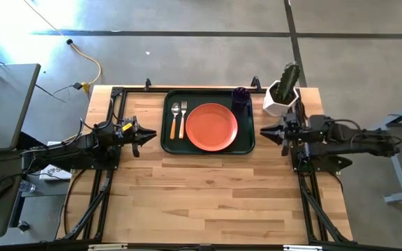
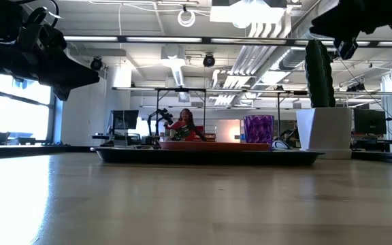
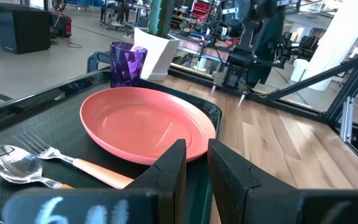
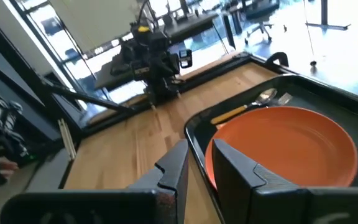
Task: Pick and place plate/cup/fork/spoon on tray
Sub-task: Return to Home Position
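The dark green tray [image 1: 246, 143] lies at the table's far middle. On it lie the orange plate [image 1: 211, 127], and left of it the spoon [image 1: 175, 118] and the fork [image 1: 183, 118], side by side with their orange handles toward the near edge. The purple cup [image 1: 241, 97] stands in the tray's far right corner. My left gripper [image 1: 152, 134] hovers slightly open and empty just left of the tray. My right gripper [image 1: 262, 130] hovers slightly open and empty just right of it. The left wrist view shows the plate [image 3: 145, 127], cup [image 3: 127, 62], spoon [image 3: 17, 165] and fork [image 3: 61, 158].
A white planter with a green cactus [image 1: 283, 94] stands off the tray at the table's far right, close behind my right gripper. Bare wooden tabletop [image 1: 208, 195] spreads from the tray to the near edge.
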{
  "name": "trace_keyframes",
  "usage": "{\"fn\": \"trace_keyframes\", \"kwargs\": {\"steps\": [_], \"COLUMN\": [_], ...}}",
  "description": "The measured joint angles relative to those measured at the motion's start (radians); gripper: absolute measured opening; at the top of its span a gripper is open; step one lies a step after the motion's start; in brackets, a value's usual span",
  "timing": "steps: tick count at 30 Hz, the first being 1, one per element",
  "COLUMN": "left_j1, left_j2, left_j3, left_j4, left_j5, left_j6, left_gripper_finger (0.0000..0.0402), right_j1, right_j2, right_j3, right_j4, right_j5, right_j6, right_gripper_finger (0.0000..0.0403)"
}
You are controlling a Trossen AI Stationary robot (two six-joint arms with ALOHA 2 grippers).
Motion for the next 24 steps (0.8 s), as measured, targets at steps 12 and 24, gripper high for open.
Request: {"fn": "trace_keyframes", "kwargs": {"steps": [12, 24], "left_j1": [0.000, 0.000], "left_j2": [0.000, 0.000], "left_j3": [0.000, 0.000], "left_j4": [0.000, 0.000], "left_j5": [0.000, 0.000], "left_j6": [0.000, 0.052], "left_gripper_finger": [0.0056, 0.0056], "right_j1": [0.000, 0.000], "right_j2": [-0.146, -0.263], "right_j3": [-0.287, -0.460], "right_j4": [0.265, 0.371], "right_j5": [-0.045, -0.127], "right_j6": [0.035, 0.112], "right_gripper_finger": [0.0064, 0.0064]}}
